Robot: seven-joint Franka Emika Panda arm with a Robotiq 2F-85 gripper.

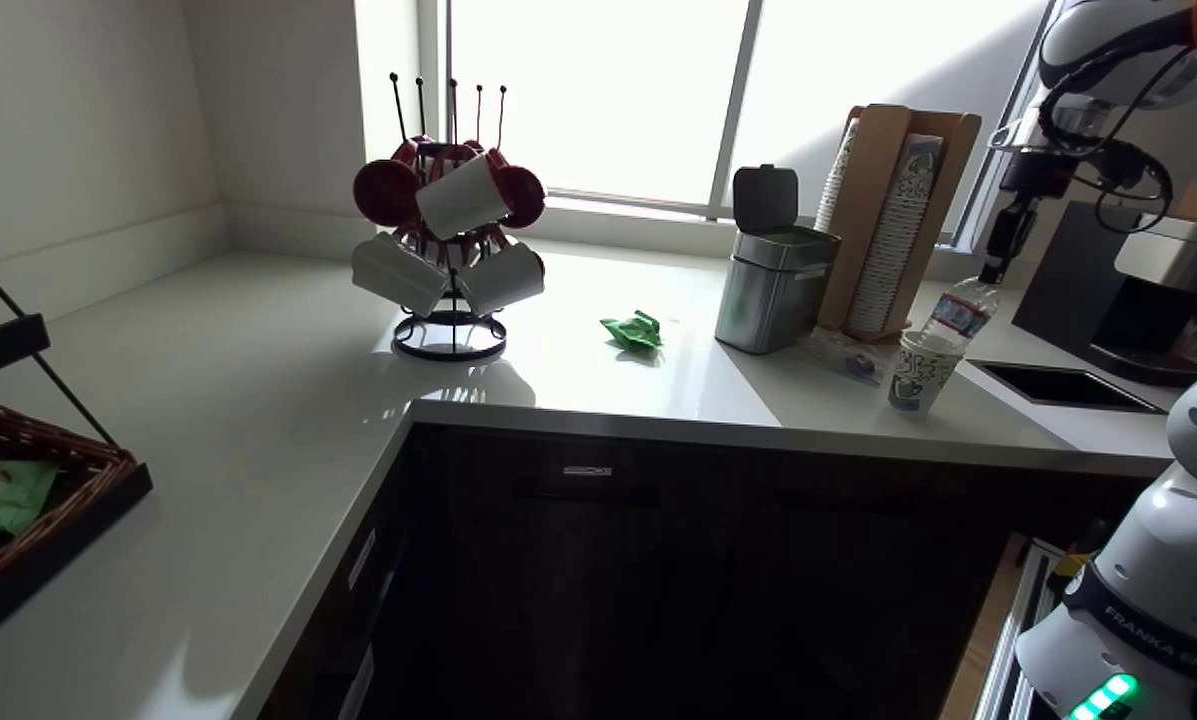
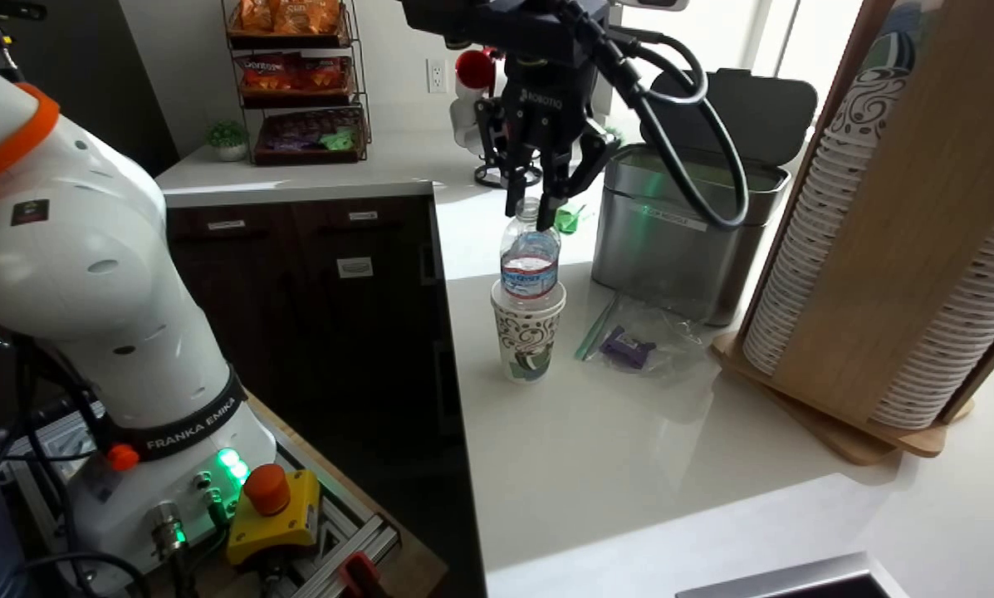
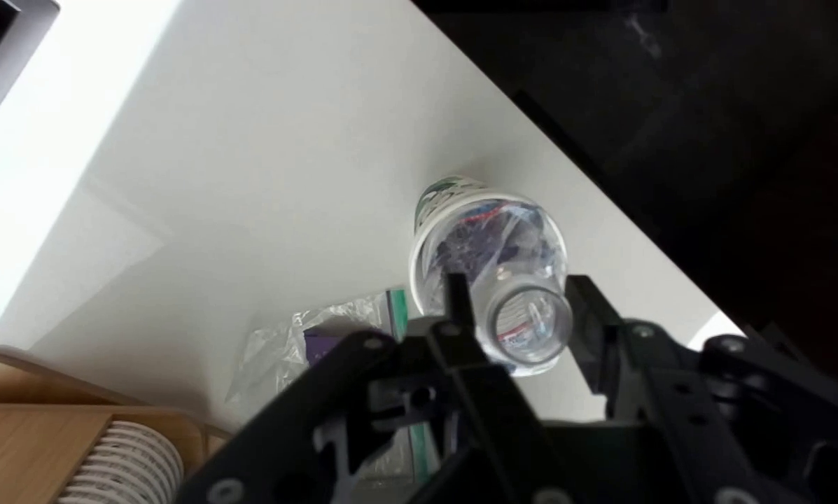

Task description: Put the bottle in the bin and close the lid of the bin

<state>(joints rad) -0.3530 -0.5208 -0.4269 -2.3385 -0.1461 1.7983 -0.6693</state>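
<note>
Sitting in patterned cup (image 2: 526, 340), bottle (image 2: 531, 262) beneath claw (image 3: 521, 299), neck between close-set jaws; cannot tell whether gripped.

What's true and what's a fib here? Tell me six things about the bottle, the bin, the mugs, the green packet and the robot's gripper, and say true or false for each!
1. The bottle pokes up out of a paper cup. True.
2. The bin stands beside a wooden cup holder. True.
3. The bin's lid is shut. False: the lid stands up, open.
4. Some mugs hang on a rack. True.
5. The gripper is over at the mugs. False: the gripper is at the top of the bottle.
6. The green packet is in the bin. False: the green packet lies on the counter.
</note>
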